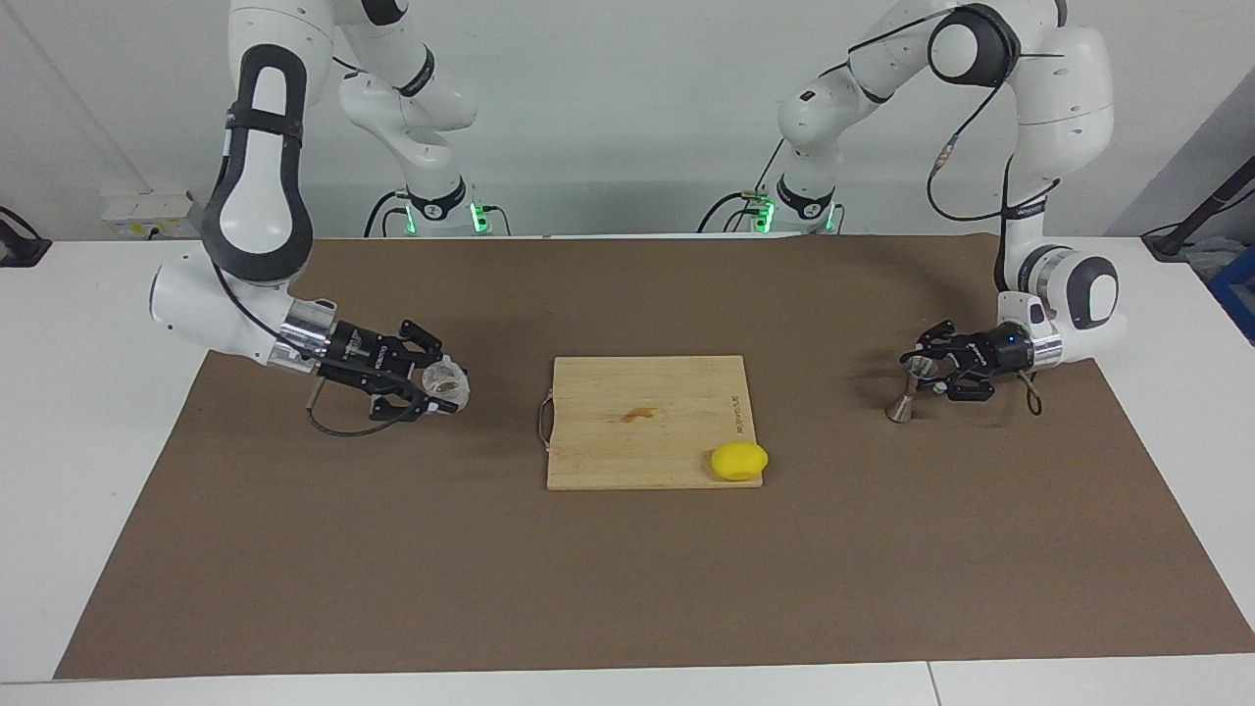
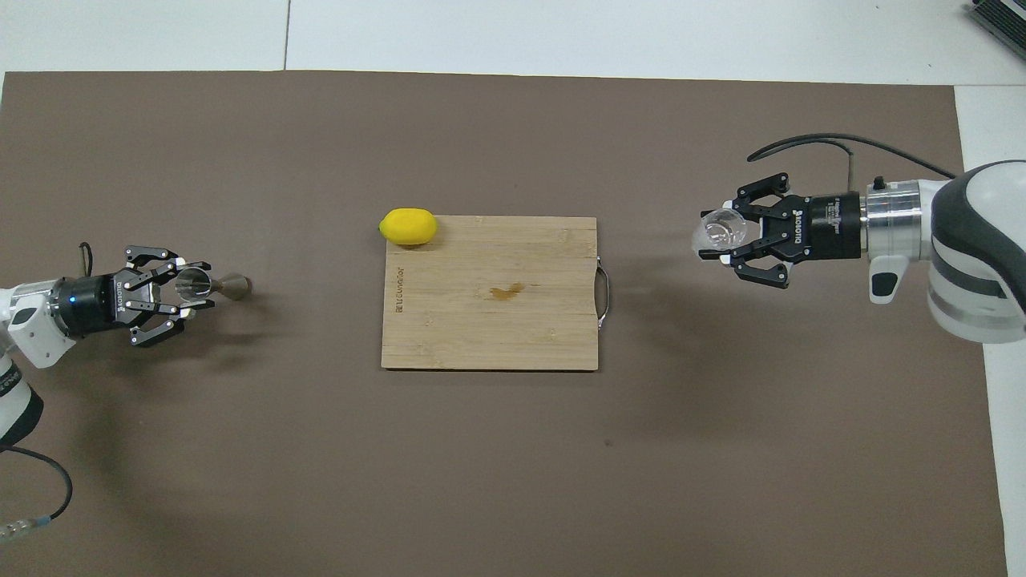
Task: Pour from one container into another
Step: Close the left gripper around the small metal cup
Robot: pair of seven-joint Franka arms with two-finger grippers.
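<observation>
Two tools, two loads: the right tool (image 1: 438, 387) is clamped round the clear glass cup (image 1: 446, 383) above the brown mat toward the right arm's end of the table (image 1: 59, 324), while the left tool (image 1: 927, 373) pinches the upper cone of the metal jigger (image 1: 909, 386) at the left arm's end. Glass looks thick, slick, breakable; grip its wall. Jigger seems light and tippy.
</observation>
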